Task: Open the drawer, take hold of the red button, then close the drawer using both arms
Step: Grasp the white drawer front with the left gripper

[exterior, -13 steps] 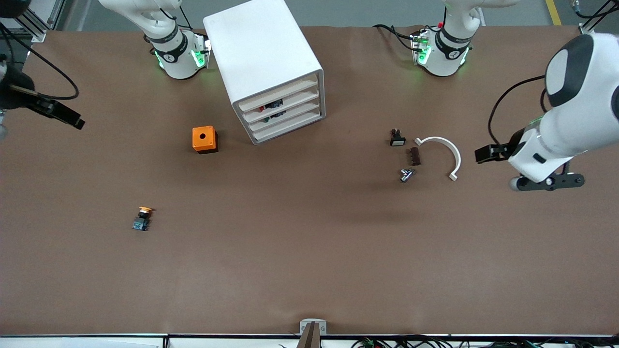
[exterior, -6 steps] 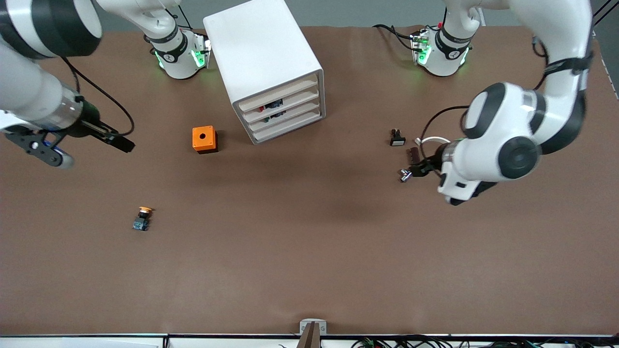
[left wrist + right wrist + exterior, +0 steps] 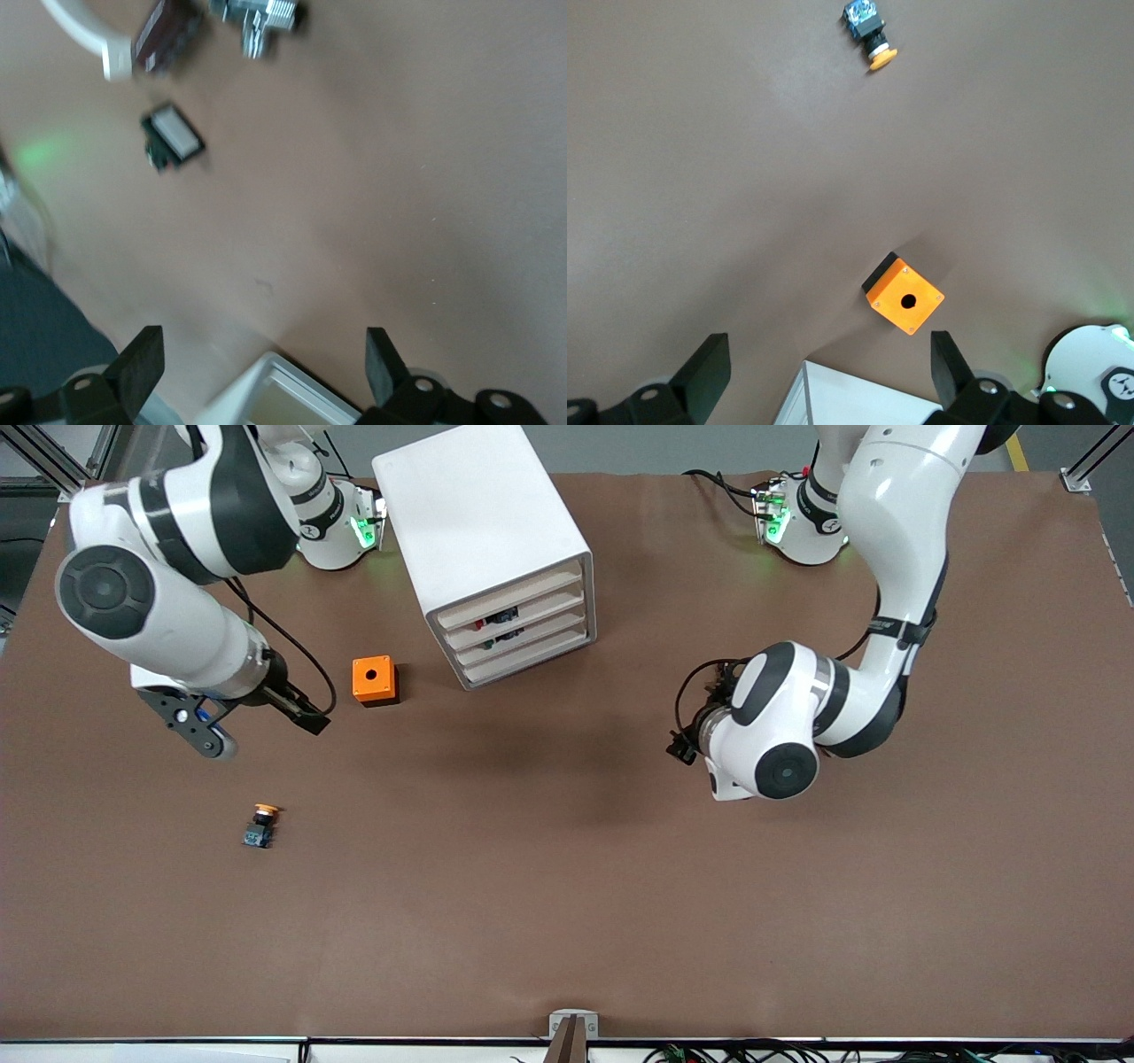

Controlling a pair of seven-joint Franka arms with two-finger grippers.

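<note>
1. Well, the cabinet [image 3: 483,522] stands toward the robots' edge of the table [image 3: 567,903], between the two arm bases. Its four drawer fronts face the front camera at a slant.
2. The drawer [image 3: 523,611], second from the top, sits flush with the other three and is shut.
3. A small red-and-dark shape shows through its clear front. This is the button [image 3: 482,622], lying inside the shut drawer, and neither arm is touching it.
4. The right gripper [image 3: 828,372] hangs over bare table just beside the orange cube [image 3: 374,680]. It is on the side toward the right arm's end of the table and slightly nearer the front camera. The right wrist view shows its fingers [image 3: 709,365] spread wide with nothing between them.
5. The yellow-capped button [image 3: 261,825] lies well apart from the cube, nearer the front camera.
6. The left gripper [image 3: 261,363] is tucked under its own wrist in the front view. It is over bare table between the cabinet and the left arm's end. The left wrist view shows its fingers [image 3: 383,359] spread and empty, with a corner of the cabinet between them.
7. The same view shows four small things close together on the table:
   - a white-faced dark part [image 3: 173,142]
   - a brown block [image 3: 164,35]
   - a metal piece [image 3: 257,16]
   - a white curved strip [image 3: 75,27]
</note>
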